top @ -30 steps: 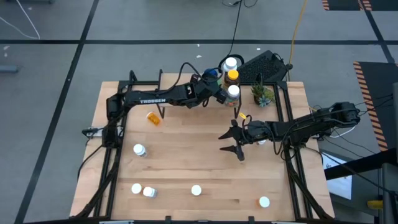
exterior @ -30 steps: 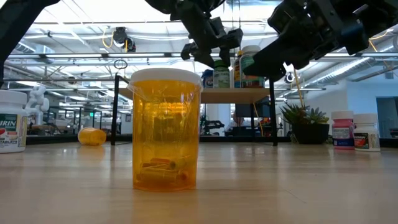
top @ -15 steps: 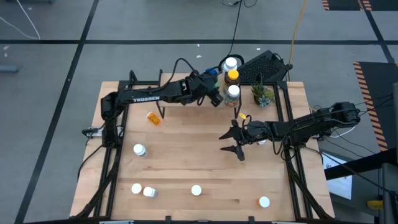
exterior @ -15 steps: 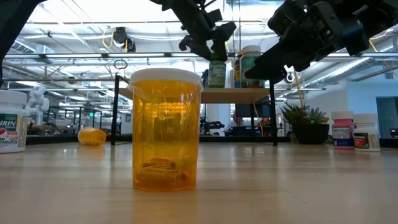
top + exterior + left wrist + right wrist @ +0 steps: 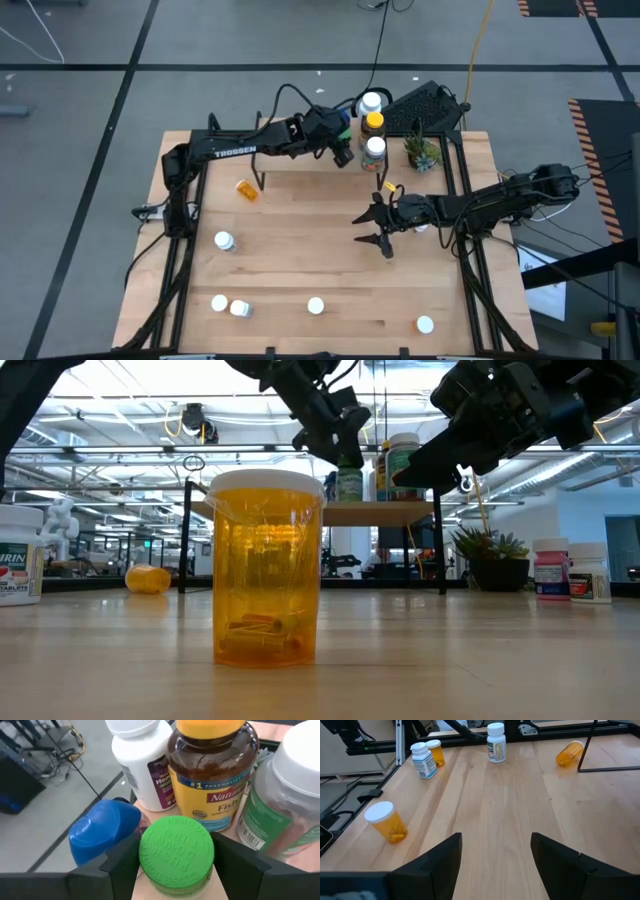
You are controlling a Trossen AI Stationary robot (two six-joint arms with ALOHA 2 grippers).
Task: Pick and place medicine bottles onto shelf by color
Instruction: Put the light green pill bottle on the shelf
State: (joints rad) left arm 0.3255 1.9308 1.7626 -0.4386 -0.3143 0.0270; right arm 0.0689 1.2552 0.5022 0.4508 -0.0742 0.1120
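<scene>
We're at the placing step. The left gripper [image 5: 176, 870] is over the shelf [image 5: 375, 513] at the table's far edge, its fingers closed snugly on either side of the green-capped bottle [image 5: 176, 851], whose lid reads "push down turn". From the low view that bottle [image 5: 349, 480] looks to be at or just above the shelf board; we can't tell whether its base is resting yet. Packed close around it are a blue-capped bottle [image 5: 102, 829], a white bottle [image 5: 141, 760] with a white cap, the amber fish-oil bottle [image 5: 215, 772] under its yellow cap, and a green-tinted bottle [image 5: 282, 802] with a white lid just beside the gripper's finger.

The right gripper [image 5: 495, 852] hangs partly open over the middle of the table [image 5: 300, 250], holding nothing, looking across at loose bottles: an orange vial [image 5: 385, 821] standing close, and an orange one on its side [image 5: 569, 752] farther off.

Our read on what's next: settle the green-capped bottle upright, release gently, and lift straight out, because the neighbours are tight enough that a sideways exit could topple one. Plenty of bottles remain on the tabletop, including the big orange vial [image 5: 265, 567] at the front, so we judge the sorting well short of done.
</scene>
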